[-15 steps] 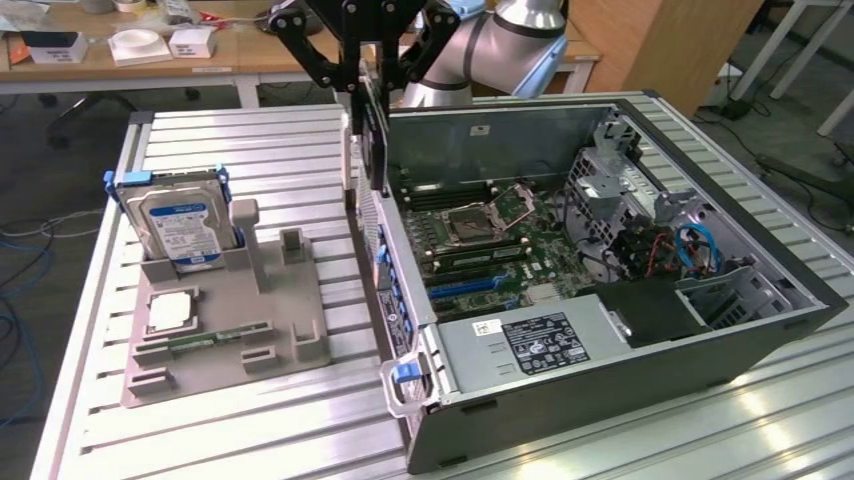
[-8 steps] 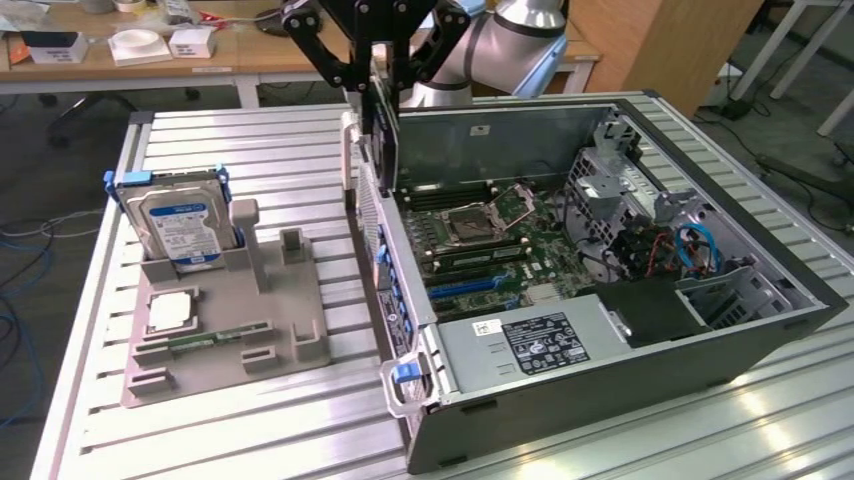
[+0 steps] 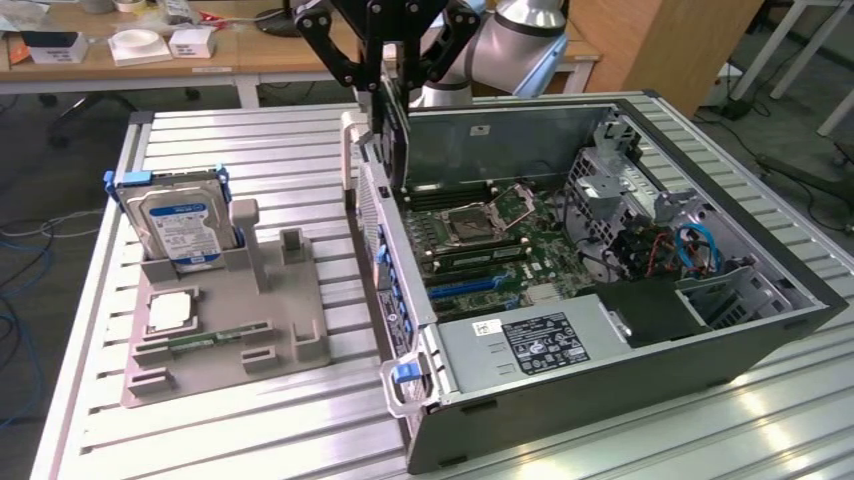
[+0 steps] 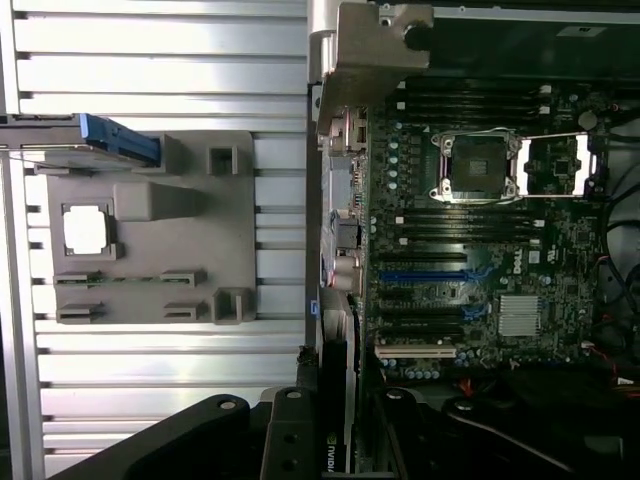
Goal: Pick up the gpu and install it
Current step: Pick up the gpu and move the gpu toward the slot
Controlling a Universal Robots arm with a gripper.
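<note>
black linkage gripper [image 3: 394, 80] clamped on the gpu [image 3: 391, 130], thin flat card hanging upright and edge-on over the slotted wall of the open dark metal computer case [image 3: 601, 400]. at the exterior view's left, grey moulded fixture [image 3: 254, 290] on ribbed aluminium table [image 3: 254, 150], blue-labelled silver hard drive [image 3: 180, 225] standing in it.

1. gpu [image 3: 391, 130]: flat dark card, seen edge-on.
2. Pose: upright, long side vertical, lifted in mid-air.
3. Position: over the rear wall of the open PC case [image 3: 627, 390], just beside the motherboard slots.
</note>
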